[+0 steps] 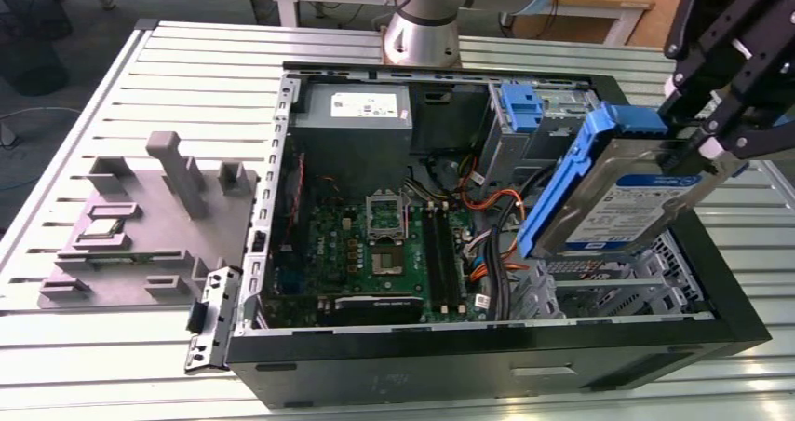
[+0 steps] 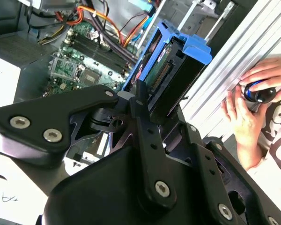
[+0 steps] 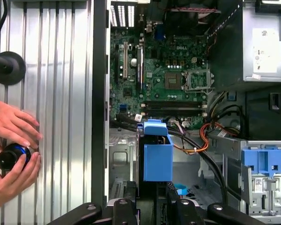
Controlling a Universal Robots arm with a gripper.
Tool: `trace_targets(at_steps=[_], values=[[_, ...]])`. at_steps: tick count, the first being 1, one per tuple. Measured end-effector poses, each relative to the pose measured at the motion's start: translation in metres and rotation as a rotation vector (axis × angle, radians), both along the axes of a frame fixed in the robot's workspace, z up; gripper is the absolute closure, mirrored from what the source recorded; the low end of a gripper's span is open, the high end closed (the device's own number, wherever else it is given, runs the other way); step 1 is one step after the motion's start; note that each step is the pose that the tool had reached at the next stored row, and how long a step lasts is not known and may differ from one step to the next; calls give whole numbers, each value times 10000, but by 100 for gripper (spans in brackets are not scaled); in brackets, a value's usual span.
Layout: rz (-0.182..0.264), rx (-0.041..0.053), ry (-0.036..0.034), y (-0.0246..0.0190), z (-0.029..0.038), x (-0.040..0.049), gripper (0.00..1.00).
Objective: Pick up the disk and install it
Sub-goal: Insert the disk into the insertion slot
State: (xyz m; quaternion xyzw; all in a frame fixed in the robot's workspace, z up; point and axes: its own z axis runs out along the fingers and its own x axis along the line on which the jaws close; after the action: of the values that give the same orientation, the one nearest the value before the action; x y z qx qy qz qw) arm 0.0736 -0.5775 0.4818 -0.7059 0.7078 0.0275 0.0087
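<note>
1. Disk (image 1: 621, 193), silver with a white-and-blue label and a blue plastic frame, hanging tilted over the metal drive cage (image 1: 609, 286) at the exterior view's right of an open computer case (image 1: 497, 351). Lower end close above the cage; contact there impossible to tell.
2. Gripper (image 1: 702, 146) clamped on the disk's upper end, black fingers pressed against its two flat faces.
3. Likely step in hand: bringing the disk to its bay. Install not yet done, judging by the disk held clear of the cage.
4. To do it well, probably best to square the tilted disk to the cage walls, so the blue frame edges meet the opening evenly and not corner first.
5. Orange and black cables (image 1: 491, 207) just beside the cage, between it and the green motherboard (image 1: 372, 244). Possible snag for the disk's lower corner.
6. Slow, straight travel advisable: a grip at one end leaves the far end free to lever against anything touched.
7. Person's hands (image 3: 11, 140) on a small black-and-blue knob at the slatted bench (image 3: 51, 93), outside the case and well apart from the disk.
</note>
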Motion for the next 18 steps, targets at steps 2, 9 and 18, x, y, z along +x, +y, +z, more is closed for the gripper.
trace_targets(at_steps=[2,9,18], values=[[-1,1,0,-12,-16,57,65],[0,0,1,-32,-77,225,65],[29,0,0,-31,-210,353,65]])
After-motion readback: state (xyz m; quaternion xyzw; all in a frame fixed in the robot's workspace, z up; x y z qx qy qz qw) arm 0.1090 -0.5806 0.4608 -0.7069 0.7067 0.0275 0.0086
